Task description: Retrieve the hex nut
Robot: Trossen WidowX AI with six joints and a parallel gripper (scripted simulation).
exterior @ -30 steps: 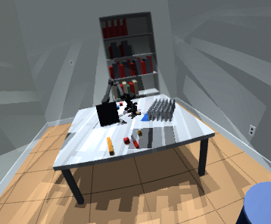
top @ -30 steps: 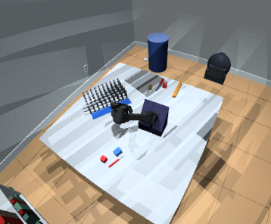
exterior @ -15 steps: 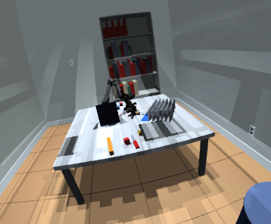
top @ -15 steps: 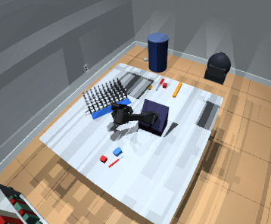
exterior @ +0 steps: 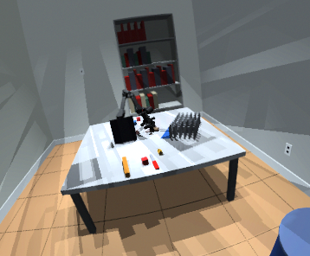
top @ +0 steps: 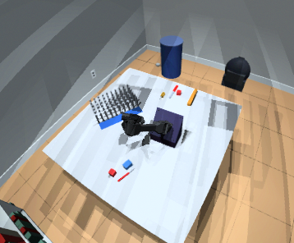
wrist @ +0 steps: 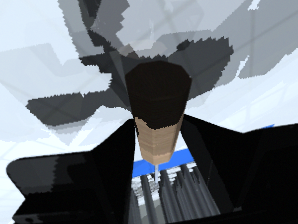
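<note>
My gripper (top: 127,119) (exterior: 150,126) (wrist: 156,120) is shut on a tool with a tan handle. A thin metal shaft (wrist: 157,173) runs from the handle toward the spacers. The gripper hovers at the front edge of the field of standing metal spacers (top: 114,100) (exterior: 185,124) (wrist: 172,200), over the blue taped strip (top: 109,122) (exterior: 165,135) (wrist: 145,168). I cannot see the hex nut in any view; the spacers hide it.
A dark box (top: 168,125) (exterior: 123,131) stands right behind the arm. An orange bar (top: 192,97) (exterior: 125,166), a red cube (top: 179,92) (exterior: 145,161) and a red-white pen (top: 173,91) lie at one side. A blue cube (top: 127,164), a red cube (top: 112,172) and a red stick (top: 125,176) lie at the other.
</note>
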